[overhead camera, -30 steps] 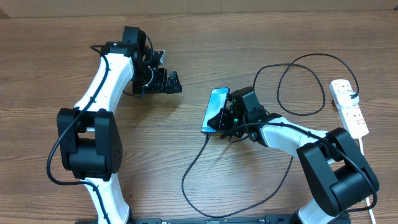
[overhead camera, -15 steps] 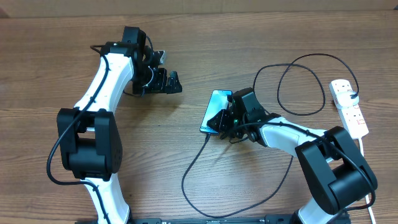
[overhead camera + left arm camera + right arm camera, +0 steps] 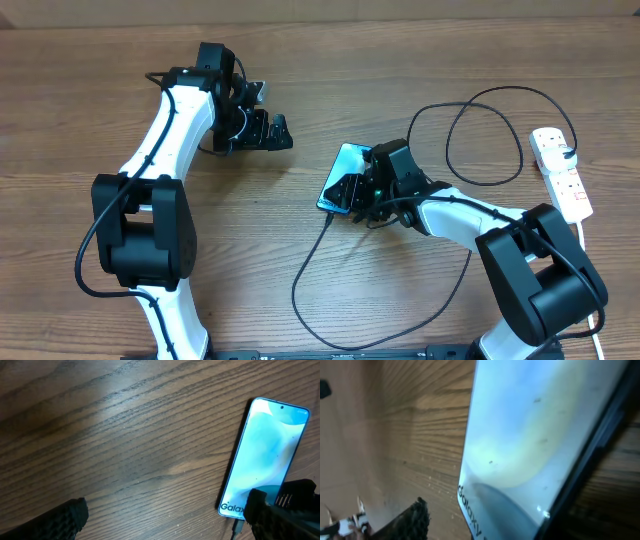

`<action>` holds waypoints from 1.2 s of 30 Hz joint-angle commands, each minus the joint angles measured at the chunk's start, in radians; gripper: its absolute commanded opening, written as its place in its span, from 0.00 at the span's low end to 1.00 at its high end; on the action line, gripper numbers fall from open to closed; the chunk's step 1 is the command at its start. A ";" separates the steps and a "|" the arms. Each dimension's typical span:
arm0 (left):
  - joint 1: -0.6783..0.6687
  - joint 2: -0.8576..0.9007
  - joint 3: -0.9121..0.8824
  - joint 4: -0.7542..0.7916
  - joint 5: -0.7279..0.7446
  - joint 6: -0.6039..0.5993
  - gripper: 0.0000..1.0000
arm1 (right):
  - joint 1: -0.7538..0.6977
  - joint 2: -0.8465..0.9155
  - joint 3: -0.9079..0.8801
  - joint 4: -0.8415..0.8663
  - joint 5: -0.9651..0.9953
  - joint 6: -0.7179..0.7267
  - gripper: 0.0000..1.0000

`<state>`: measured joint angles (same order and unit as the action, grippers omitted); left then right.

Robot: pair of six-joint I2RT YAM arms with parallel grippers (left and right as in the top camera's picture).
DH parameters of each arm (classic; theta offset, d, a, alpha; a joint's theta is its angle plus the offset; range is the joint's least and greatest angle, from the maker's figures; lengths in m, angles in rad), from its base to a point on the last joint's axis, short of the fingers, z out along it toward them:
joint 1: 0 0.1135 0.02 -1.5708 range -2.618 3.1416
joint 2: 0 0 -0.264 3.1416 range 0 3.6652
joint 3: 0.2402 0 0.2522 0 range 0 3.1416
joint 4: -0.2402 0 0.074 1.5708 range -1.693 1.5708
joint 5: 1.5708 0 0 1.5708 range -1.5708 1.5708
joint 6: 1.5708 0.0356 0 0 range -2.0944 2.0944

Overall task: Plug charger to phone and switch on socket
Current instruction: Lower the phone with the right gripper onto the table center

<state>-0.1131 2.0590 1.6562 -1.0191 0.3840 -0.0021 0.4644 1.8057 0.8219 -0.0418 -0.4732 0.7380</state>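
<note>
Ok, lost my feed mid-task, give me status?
Left gripper open, away from phone. Right gripper on phone's lower end, grip unclear. Charger tip at phone's port, seating unconfirmed. Socket unattended, nothing blocking.

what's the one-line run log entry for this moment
phase: plugging | right end effector: at phone lower end | cable: meets phone's lower end | left end effector: open, apart | power strip: untouched

Two arms, left arm (image 3: 170, 120) and right arm (image 3: 460, 215). Two claws, one per arm: left claw (image 3: 275, 133), right claw (image 3: 350, 190). One phone (image 3: 345, 177). One charger (image 3: 296, 290), a single black cable. One socket (image 3: 561, 173), with one black plug (image 3: 568, 153). One wooden surface (image 3: 400, 60).
</note>
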 commanded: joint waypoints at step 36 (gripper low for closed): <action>0.002 -0.029 0.011 0.003 -0.007 -0.013 1.00 | 0.001 0.014 -0.008 -0.070 0.142 0.105 1.00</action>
<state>-0.1131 2.0590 1.6562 -1.0195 0.3840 -0.0021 0.4667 1.7828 0.8444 -0.0662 -0.4622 0.8093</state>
